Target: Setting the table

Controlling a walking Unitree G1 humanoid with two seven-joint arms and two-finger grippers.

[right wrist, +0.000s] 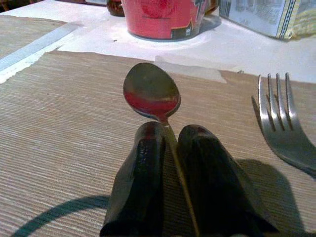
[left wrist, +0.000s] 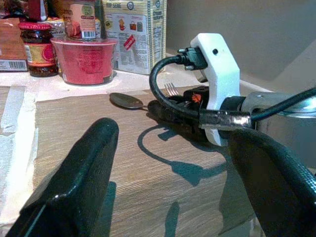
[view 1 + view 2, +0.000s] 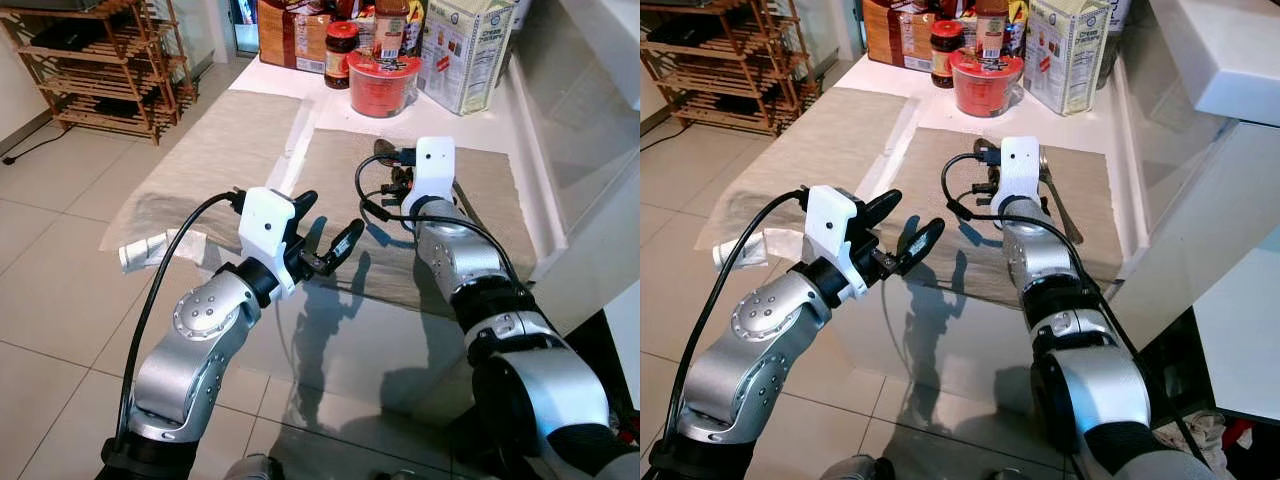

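The spoon (image 1: pixel 152 94) was pinched by the right gripper (image 1: pixel 170 143) on the placemat (image 1: pixel 59 118), left of the fork (image 1: pixel 281 123); the left gripper (image 3: pixel 325 232) was held open.

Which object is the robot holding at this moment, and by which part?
The right tool holds a spoon by its handle, just behind the bowl, over the placemat. The left tool is open and holds nothing.

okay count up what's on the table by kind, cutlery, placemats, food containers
Cutlery: 2, spoon and fork
Placemats: 2, left and right
Food containers seen clearly: 5, red tub, jar, bottle, carton, brown box
Total: 9
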